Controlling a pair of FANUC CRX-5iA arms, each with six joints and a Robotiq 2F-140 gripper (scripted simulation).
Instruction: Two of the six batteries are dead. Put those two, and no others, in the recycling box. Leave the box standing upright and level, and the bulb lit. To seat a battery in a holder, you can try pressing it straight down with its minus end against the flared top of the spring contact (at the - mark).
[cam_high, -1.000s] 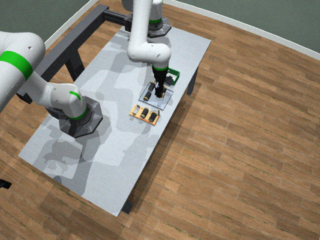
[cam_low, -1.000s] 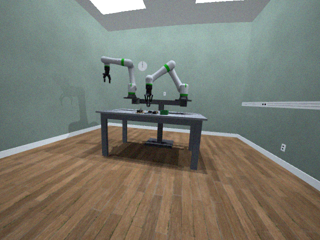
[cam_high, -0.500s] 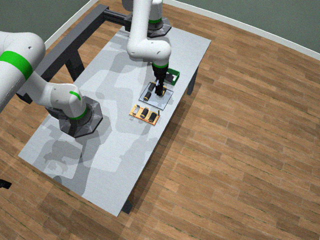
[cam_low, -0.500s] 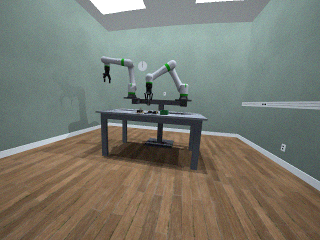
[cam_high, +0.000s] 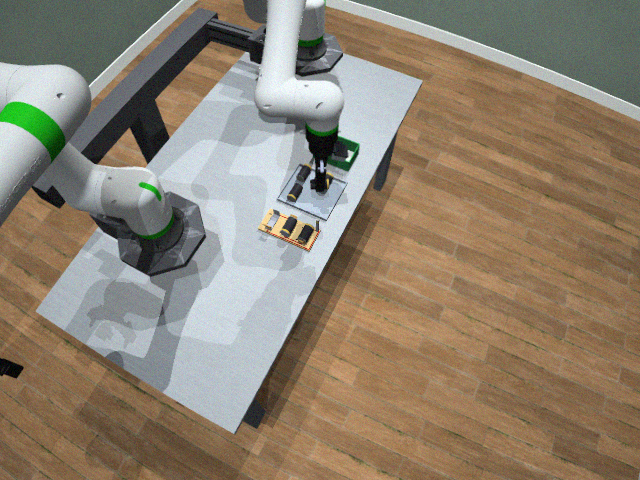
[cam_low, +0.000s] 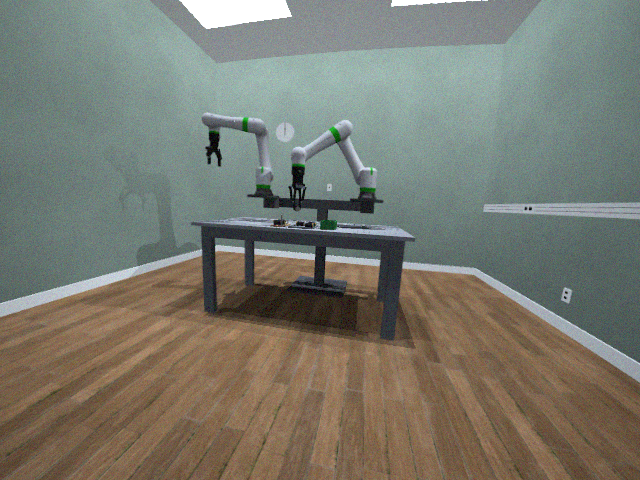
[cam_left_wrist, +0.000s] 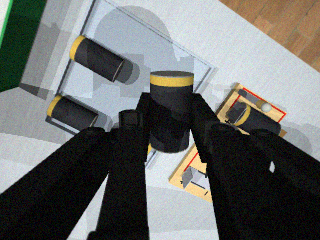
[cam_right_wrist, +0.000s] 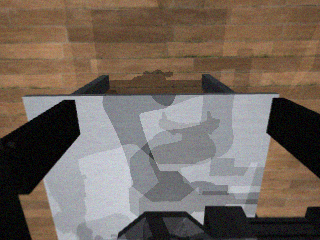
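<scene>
Looks like the left gripper (cam_high: 320, 184) (cam_low: 297, 201) (cam_left_wrist: 170, 107) has a battery (cam_low: 296, 208) (cam_left_wrist: 171, 112) pinched above the tray (cam_high: 324, 212) (cam_left_wrist: 102, 7), its long axis skewed to the holder's (cam_high: 264, 226) (cam_left_wrist: 176, 178) empty bay, which I'd guess is next, off past the tray's edge.
</scene>
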